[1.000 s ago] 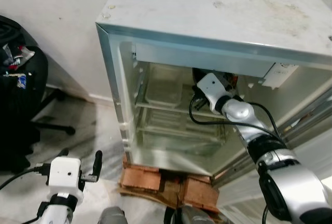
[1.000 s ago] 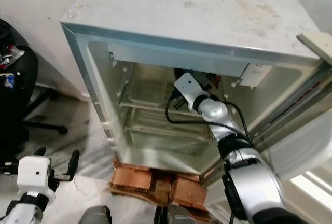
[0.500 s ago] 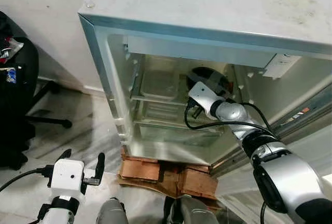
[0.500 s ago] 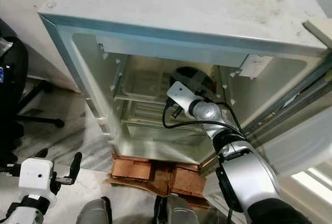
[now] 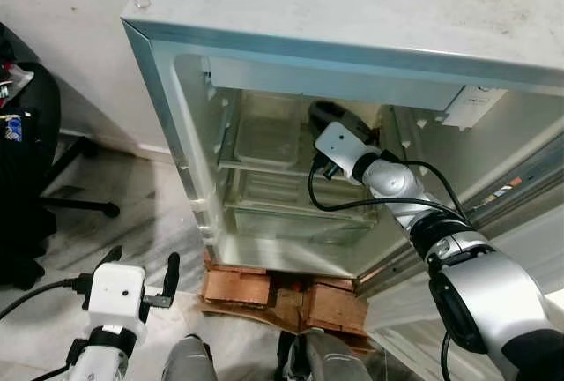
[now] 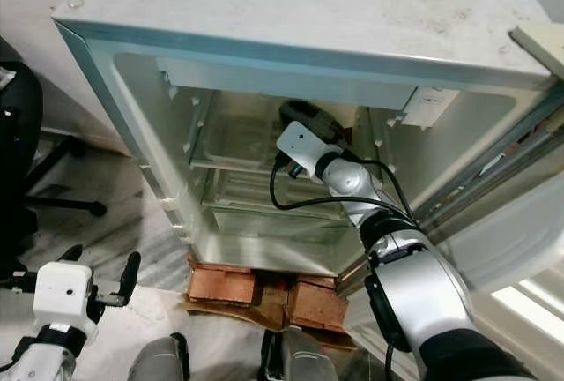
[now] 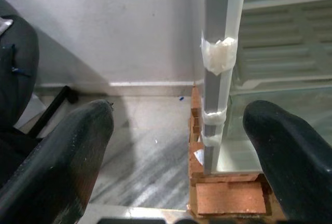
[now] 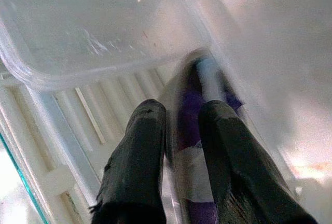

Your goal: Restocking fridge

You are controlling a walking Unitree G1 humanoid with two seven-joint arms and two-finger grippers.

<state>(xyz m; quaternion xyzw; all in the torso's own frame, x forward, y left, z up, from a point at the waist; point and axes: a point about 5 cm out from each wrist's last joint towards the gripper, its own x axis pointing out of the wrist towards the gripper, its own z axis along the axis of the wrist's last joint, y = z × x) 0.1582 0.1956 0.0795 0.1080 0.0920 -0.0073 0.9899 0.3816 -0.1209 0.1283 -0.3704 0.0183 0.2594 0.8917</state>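
The right pincer (image 8: 179,130) reached deep inside the open fridge (image 5: 264,90), its fingers pinching a purple-and-white packet (image 8: 194,146) above the ribbed shelf (image 8: 62,136), just beside a clear plastic tray (image 8: 78,27). A clean placement likely called for lowering the packet flat onto the shelf before releasing, clear of the tray. The left pincer (image 7: 176,146) hung spread well above the floor.

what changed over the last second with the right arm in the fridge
The right hand has dipped slightly lower at the upper shelf of the fridge, beside the clear tray, its fingers closed on a purple packet. The view shifted because the camera moved. The left hand stays open and idle.
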